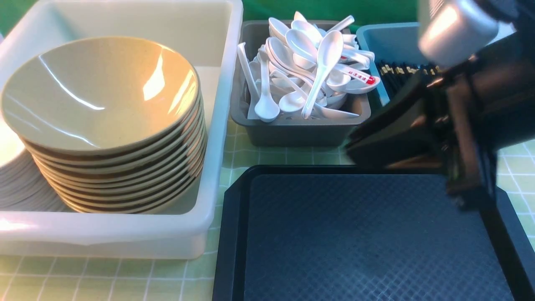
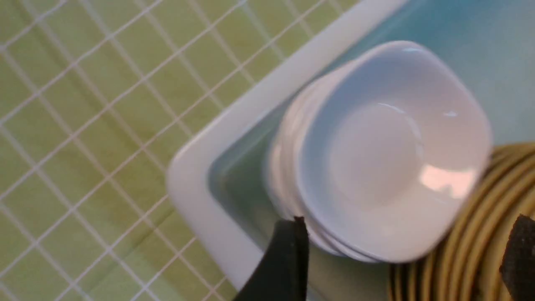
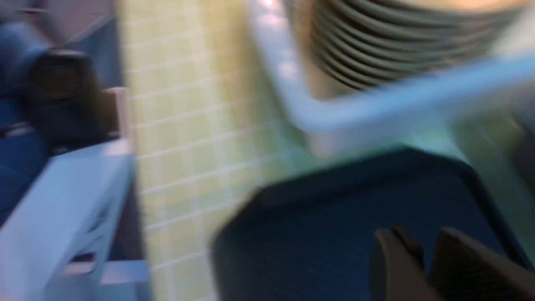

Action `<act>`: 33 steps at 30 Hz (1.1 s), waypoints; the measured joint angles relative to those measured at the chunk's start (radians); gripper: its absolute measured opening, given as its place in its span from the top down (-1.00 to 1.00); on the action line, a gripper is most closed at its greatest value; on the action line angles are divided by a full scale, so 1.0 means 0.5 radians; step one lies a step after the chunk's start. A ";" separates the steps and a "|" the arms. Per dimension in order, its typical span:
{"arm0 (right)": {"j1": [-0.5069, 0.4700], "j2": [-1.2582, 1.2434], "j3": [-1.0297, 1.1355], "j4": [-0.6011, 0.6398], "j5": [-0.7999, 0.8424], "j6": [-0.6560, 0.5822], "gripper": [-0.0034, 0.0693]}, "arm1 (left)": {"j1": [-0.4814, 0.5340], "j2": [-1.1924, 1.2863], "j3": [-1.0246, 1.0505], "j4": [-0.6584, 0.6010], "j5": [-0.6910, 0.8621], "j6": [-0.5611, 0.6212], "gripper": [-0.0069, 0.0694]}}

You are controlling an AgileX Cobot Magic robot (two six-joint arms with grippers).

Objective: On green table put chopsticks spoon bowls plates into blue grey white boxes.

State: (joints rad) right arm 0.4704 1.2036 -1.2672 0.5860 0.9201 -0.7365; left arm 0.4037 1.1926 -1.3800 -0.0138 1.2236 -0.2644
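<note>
Tan bowls (image 1: 100, 92) are stacked in the big white box (image 1: 221, 125), with white plates (image 1: 12, 179) stacked beside them at the far left. White spoons (image 1: 309, 62) fill the grey box (image 1: 292, 133). Black chopsticks (image 1: 401, 69) lie in the blue box (image 1: 376, 31). In the left wrist view my left gripper (image 2: 405, 246) stands wide open over the near edge of the plates (image 2: 384, 159), beside the bowls (image 2: 468, 259), holding nothing. My right gripper (image 1: 351, 150) hovers over the black tray's far edge; its fingers (image 3: 393, 259) show a narrow empty gap.
A black textured tray (image 1: 355, 234) lies on the green table (image 1: 271, 156) in front of the grey and blue boxes. My right arm covers part of the blue box. The right wrist view is blurred.
</note>
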 joint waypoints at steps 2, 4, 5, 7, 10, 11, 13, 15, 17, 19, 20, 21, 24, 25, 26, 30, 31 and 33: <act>-0.097 -0.049 0.052 -0.046 -0.034 0.106 0.50 | -0.207 -0.106 0.000 -0.012 -0.006 0.069 -0.78; -0.220 -0.150 0.146 -0.077 -0.114 0.201 0.49 | -0.477 -0.220 0.000 -0.045 -0.003 0.147 -0.72; -0.269 -0.208 0.203 -0.092 -0.162 0.244 0.49 | -0.598 -0.271 0.002 -0.061 0.004 0.176 -0.65; -0.314 -0.274 0.269 -0.106 -0.221 0.282 0.48 | -0.758 -0.346 0.021 -0.080 0.009 0.202 -0.56; -0.425 -0.552 0.555 -0.138 -0.410 0.329 0.46 | -1.049 -0.567 0.157 -0.096 0.006 0.251 -0.17; -0.438 -0.648 0.652 -0.140 -0.467 0.329 0.46 | -1.115 -0.654 0.224 -0.096 -0.003 0.265 -0.03; -0.443 -0.753 0.772 -0.140 -0.532 0.326 0.46 | -1.189 -0.789 0.336 -0.091 -0.025 0.284 0.14; -0.443 -1.064 1.013 -0.140 -0.642 0.319 0.45 | -1.265 -1.001 0.544 -0.084 -0.070 0.312 0.47; -0.443 -1.377 1.251 -0.140 -0.719 0.281 0.44 | -1.318 -1.347 0.841 -0.095 -0.171 0.348 0.75; -0.443 -1.550 1.365 -0.137 -0.746 0.264 0.44 | -1.323 -1.473 1.007 -0.122 -0.237 0.352 0.80; -0.443 -1.642 1.426 -0.135 -0.767 0.258 0.43 | -1.323 -1.551 1.098 -0.143 -0.264 0.356 0.81; -0.443 -1.729 1.469 -0.135 -0.797 0.254 0.43 | -1.323 -1.606 1.163 -0.176 -0.305 0.356 0.82; -0.443 -1.985 1.658 -0.133 -1.000 0.280 0.43 | -1.324 -1.853 1.442 -0.335 -0.465 0.351 0.82; -0.443 -2.034 1.708 -0.133 -1.073 0.303 0.43 | -1.324 -1.902 1.493 -0.372 -0.502 0.349 0.82; -0.443 -2.109 1.769 -0.133 -1.204 0.340 0.43 | -1.324 -1.977 1.569 -0.435 -0.567 0.349 0.82; -0.445 -2.202 1.818 -0.124 -1.320 0.373 0.42 | -1.324 -2.107 1.645 -0.517 -0.661 0.349 0.82; -0.445 -2.207 1.818 -0.125 -1.320 0.373 0.42 | -1.324 -2.136 1.656 -0.530 -0.668 0.349 0.82; -0.445 -2.207 1.818 -0.122 -1.328 0.373 0.41 | -1.324 -2.155 1.669 -0.536 -0.666 0.349 0.82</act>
State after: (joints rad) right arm 0.2482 0.1003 -0.3582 0.5250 0.2563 -0.5502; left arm -0.2584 0.1151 -0.5456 -0.2817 0.8906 -0.0898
